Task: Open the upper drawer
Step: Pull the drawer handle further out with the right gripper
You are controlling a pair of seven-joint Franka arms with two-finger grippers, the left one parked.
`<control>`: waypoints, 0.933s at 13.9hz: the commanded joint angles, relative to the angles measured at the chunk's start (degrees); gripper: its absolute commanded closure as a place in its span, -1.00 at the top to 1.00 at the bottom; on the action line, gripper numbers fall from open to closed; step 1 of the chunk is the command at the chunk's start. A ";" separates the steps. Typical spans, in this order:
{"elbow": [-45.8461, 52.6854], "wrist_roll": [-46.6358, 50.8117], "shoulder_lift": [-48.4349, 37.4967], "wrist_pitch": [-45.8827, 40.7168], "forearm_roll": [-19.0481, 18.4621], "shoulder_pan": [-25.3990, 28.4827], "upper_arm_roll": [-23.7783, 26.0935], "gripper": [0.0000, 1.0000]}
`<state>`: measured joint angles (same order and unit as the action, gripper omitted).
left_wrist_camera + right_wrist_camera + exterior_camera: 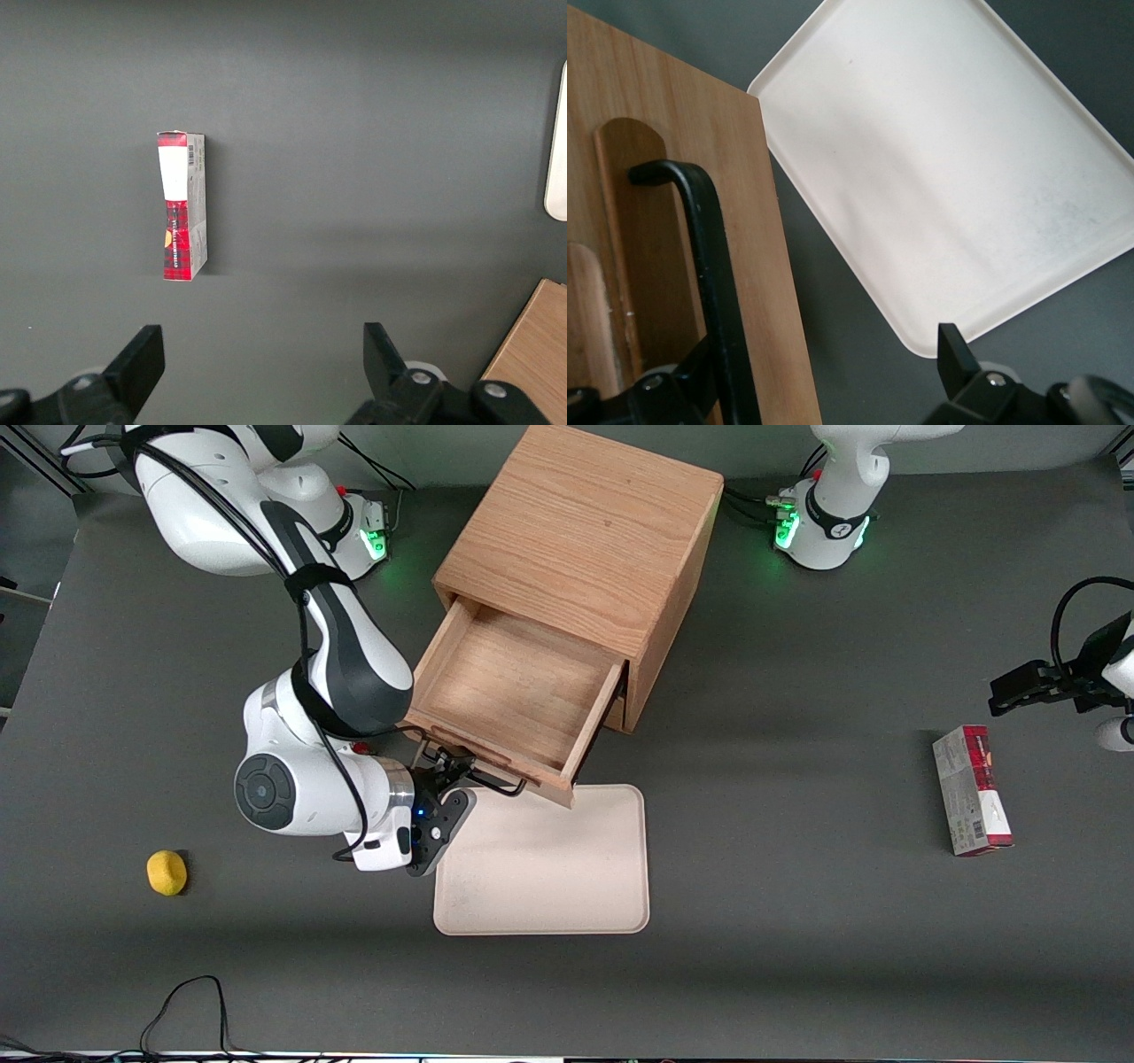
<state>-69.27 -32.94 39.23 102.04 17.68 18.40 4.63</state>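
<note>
The upper drawer (514, 691) of the light-oak cabinet (585, 540) stands pulled far out and is empty inside. Its thin black wire handle (496, 784) runs along the drawer front, on the side nearest the front camera. My right gripper (456, 793) is at that handle, high above the table, and is open. In the right wrist view the handle (700, 248) lies on the drawer front (762, 221), close against one finger (682, 385). The other finger (957, 359) stands well apart from it, and the gripper (824, 390) holds nothing. The lower drawer is hidden under the upper one.
A cream tray (549, 859) lies flat on the table just in front of the open drawer, also in the right wrist view (948, 177). A small yellow object (166, 872) lies toward the working arm's end. A red and grey box (972, 790) lies toward the parked arm's end.
</note>
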 commanded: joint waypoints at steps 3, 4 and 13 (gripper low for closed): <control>3.17 -1.34 2.35 1.04 -0.63 -0.91 0.21 1.00; 3.17 -1.34 2.35 1.31 -0.55 -1.00 0.21 1.00; 5.02 -0.99 3.49 2.28 -0.02 -2.32 0.29 1.00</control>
<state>-67.33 -32.98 40.66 104.58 17.68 16.58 4.62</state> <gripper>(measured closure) 0.000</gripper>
